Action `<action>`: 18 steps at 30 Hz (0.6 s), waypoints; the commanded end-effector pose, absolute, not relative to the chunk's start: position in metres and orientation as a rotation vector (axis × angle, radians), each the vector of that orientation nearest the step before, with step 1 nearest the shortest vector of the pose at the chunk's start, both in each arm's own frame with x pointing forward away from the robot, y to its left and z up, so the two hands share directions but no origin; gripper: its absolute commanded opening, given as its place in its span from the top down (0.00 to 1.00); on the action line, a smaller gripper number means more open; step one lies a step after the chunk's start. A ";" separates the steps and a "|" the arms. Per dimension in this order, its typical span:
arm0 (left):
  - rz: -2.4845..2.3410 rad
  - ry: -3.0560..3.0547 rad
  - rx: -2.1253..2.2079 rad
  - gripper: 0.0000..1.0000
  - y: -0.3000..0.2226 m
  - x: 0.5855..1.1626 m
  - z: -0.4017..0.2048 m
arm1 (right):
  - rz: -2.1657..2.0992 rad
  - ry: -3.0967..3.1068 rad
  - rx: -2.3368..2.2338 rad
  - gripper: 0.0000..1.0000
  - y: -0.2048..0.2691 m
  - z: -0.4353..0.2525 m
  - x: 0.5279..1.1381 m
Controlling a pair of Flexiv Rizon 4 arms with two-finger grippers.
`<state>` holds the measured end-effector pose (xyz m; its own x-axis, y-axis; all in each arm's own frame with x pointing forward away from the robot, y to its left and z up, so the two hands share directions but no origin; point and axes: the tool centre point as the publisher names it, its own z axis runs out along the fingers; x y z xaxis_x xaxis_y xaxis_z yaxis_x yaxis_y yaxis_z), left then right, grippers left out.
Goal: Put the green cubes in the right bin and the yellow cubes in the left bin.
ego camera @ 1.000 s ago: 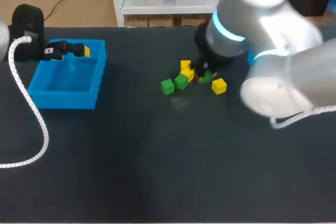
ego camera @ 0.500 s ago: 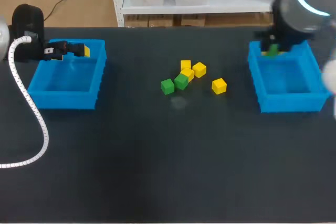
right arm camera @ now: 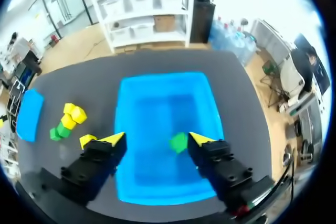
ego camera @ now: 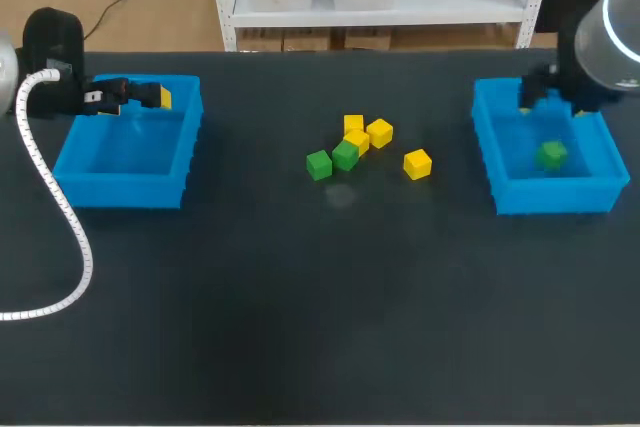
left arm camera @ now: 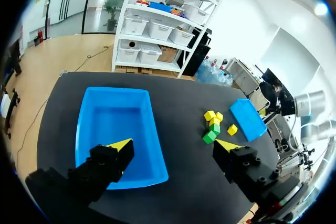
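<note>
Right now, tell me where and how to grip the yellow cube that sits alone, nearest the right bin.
Grip the lone yellow cube from straight above, fingers on two opposite side faces. It lies flat on the table, apart from the other cubes, so every side is free. It looks slightly turned, so match the wrist to its faces.

Legible text, labels, numbers, signs: none can be read in any view. The left bin, right bin, green cubes, yellow cubes and counter show plain colour only, with no readable marking.
</note>
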<state>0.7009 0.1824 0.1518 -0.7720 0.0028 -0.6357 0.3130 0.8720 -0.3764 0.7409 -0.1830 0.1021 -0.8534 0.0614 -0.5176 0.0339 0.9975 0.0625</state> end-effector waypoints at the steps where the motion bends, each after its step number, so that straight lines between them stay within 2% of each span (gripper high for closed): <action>1: -0.635 2.376 0.231 0.00 0.184 0.700 0.150 | 0.092 2.567 -0.040 0.00 -0.141 0.109 0.755; 11: -0.635 2.376 0.231 0.00 0.184 0.700 0.150 | 0.197 2.532 -0.553 0.00 0.006 0.113 0.758; 15: -0.635 2.376 0.231 0.00 0.184 0.700 0.150 | 0.169 2.421 -1.017 0.00 0.044 0.107 0.753; 18: -0.635 2.376 0.231 0.00 0.184 0.700 0.150 | 0.125 2.272 -1.429 0.00 0.054 0.108 0.745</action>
<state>0.7009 0.1824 0.1518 -0.7719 0.0028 -0.6357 0.3131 0.8720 -0.3763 0.7384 0.0437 0.1134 -0.6804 -0.4293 -0.5940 -0.5226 0.8524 -0.0173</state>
